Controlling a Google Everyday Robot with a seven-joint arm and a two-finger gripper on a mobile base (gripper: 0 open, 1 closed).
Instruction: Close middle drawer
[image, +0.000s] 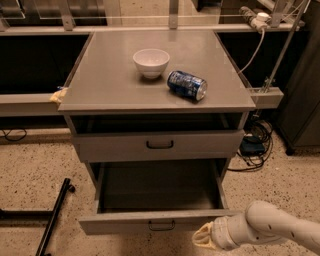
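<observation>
The middle drawer (125, 223) is pulled far out of the grey cabinet. It has a low flat front with a small black loop handle (161, 225), and its inside looks empty. My gripper (202, 236) is at the bottom right, right at the right end of the drawer's front, on a pale arm (270, 227) that comes in from the right. I cannot tell whether it touches the front. The lowest drawer is out of view.
The taller top drawer (200, 145) with the larger black handle stands slightly open. A white bowl (151, 62) and a blue can (186, 84) on its side lie on the cabinet top (110, 85). A black pole (52, 217) lies on the floor at left. Cables (255, 145) lie at right.
</observation>
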